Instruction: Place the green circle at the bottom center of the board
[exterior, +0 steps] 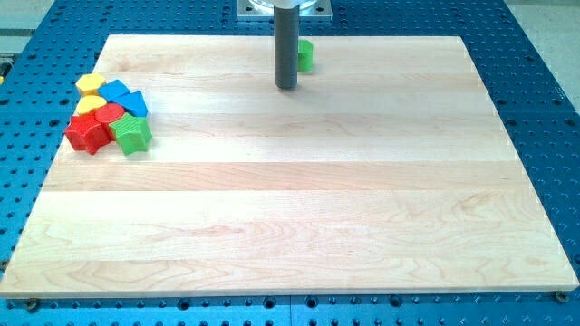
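Blue perforated counter [535,91] carries our wooden board [290,199]. Our tip [286,88] sits just left of the green circle [305,55]; we have no hand, only this rod.

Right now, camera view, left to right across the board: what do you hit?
Cluster first: red star block → green star block; then, far across, my tip → green circle, partly hidden behind the rod.
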{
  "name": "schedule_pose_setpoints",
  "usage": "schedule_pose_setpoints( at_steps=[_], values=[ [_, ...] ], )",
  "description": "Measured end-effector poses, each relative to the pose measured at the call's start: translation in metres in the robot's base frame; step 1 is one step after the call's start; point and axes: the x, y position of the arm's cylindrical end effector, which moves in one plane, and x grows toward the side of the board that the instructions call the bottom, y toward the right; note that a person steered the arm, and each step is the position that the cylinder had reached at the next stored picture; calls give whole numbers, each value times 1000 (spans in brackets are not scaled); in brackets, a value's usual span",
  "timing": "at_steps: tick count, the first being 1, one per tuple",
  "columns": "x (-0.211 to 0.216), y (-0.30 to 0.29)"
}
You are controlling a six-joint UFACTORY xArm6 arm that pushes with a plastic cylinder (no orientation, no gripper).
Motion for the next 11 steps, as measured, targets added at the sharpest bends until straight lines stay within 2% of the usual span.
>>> schedule_pose_setpoints(
  at_steps=[3, 4, 5, 7, 8, 9, 10, 11],
  values=[
    [5, -3],
    [36, 36],
    [37, 27],
    [41, 71],
    [61, 96],
    [19, 147],
    [-42, 153],
    [-72, 153]
  ],
)
